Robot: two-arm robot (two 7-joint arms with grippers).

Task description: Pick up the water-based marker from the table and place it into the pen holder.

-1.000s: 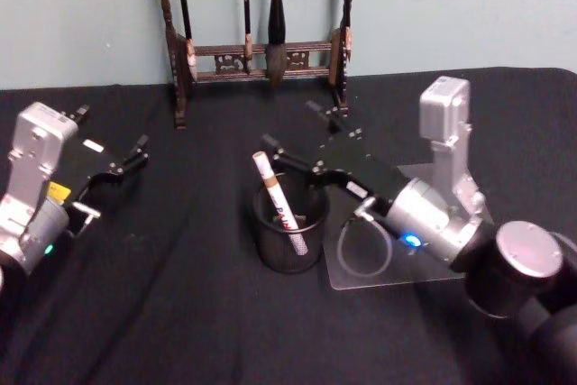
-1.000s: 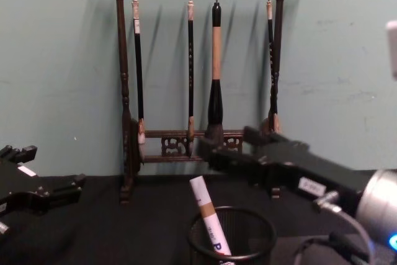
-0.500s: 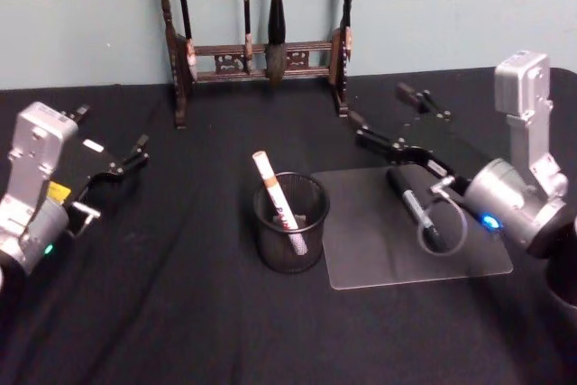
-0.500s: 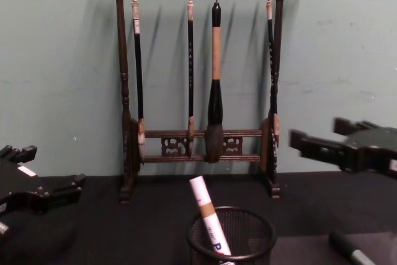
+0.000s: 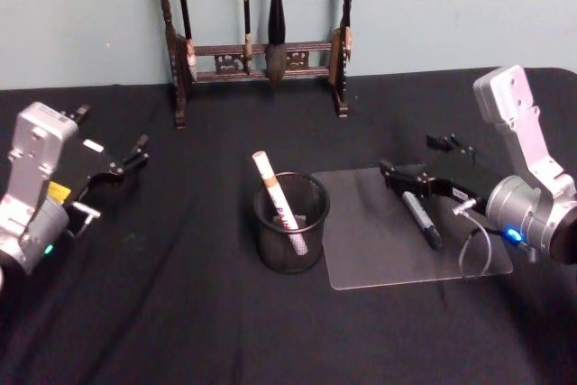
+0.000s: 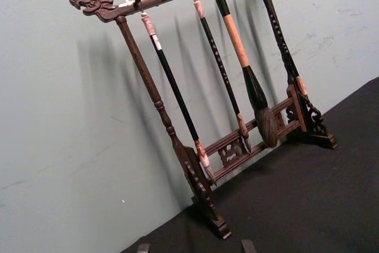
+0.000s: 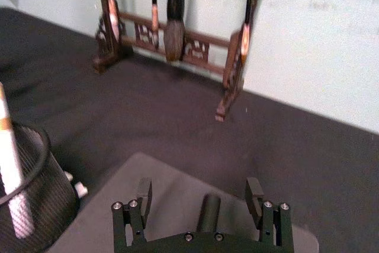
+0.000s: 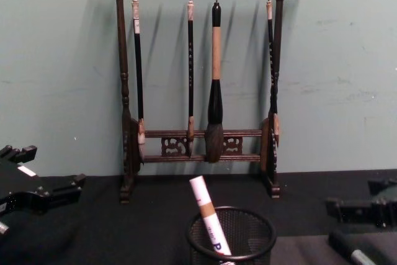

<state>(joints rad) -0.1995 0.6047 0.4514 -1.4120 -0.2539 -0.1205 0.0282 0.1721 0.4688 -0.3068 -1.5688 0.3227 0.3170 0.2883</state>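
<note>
The pen holder [image 5: 290,223] [image 8: 232,239] [image 7: 32,197], a black mesh cup, stands mid-table. A white marker [image 5: 272,194] [image 8: 206,218] [image 7: 9,164] with a tan band leans inside it. A black marker [image 5: 421,216] [image 8: 348,251] [image 7: 207,210] lies on a clear mat [image 5: 379,250] to the holder's right. My right gripper [image 5: 410,158] [image 8: 350,195] [image 7: 199,189] hovers open over this black marker, jaws either side, holding nothing. My left gripper [image 5: 113,128] [image 8: 53,167] is open and idle at the far left.
A tall dark wooden brush rack [image 5: 261,51] [image 8: 205,141] [image 6: 237,105] with hanging brushes stands at the table's back edge against the wall. Black cloth covers the table, with open room in front of the holder and between it and the left arm.
My right gripper has swung from above the pen holder to the right and down over the mat, uncovering the black marker. The white marker stays in the holder. The left arm is still.
</note>
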